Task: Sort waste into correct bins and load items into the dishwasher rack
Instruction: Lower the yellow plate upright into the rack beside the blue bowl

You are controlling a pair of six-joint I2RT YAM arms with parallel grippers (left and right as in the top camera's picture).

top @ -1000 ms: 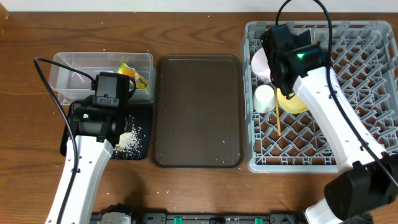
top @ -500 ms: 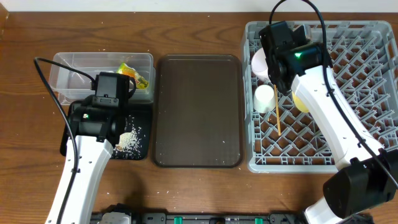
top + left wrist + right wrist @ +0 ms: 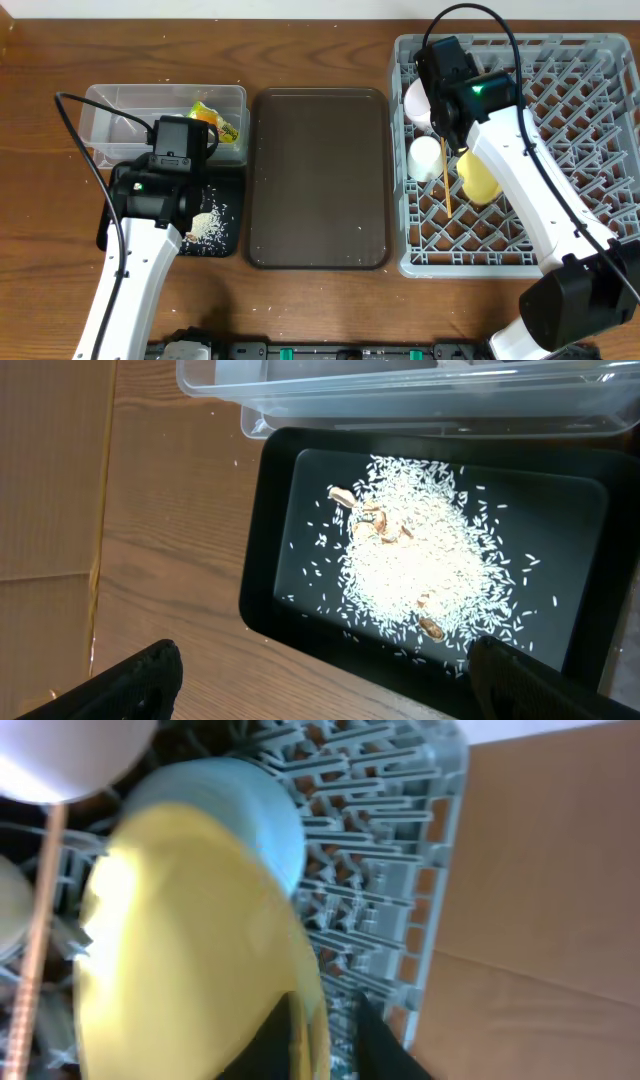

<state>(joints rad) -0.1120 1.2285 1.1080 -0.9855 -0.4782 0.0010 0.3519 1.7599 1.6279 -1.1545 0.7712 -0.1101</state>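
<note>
My right gripper (image 3: 325,1040) is slightly open and opening at the rim of the yellow plate (image 3: 190,940), which is tilted on edge over the grey dishwasher rack (image 3: 580,100). The plate (image 3: 480,178) shows beside my right arm in the overhead view. The light blue bowl (image 3: 250,810) sits behind it. The white bowl (image 3: 415,100), white cup (image 3: 425,155) and chopsticks (image 3: 445,190) lie in the rack's left part. My left gripper (image 3: 325,665) is open and empty over the front edge of the black tray (image 3: 265,560), which holds rice (image 3: 420,570). The snack wrapper (image 3: 215,120) lies in the clear tub (image 3: 120,110).
The dark brown serving tray (image 3: 318,180) lies between the bins and the rack. A few brown bits are mixed into the rice. A few stray grains lie on the wooden table around the black tray. The clear tub touches the black tray's far side.
The right gripper has turned the yellow plate from lying fairly flat to standing more on edge, and shifted it slightly toward the rack's front. The left arm has not moved.
</note>
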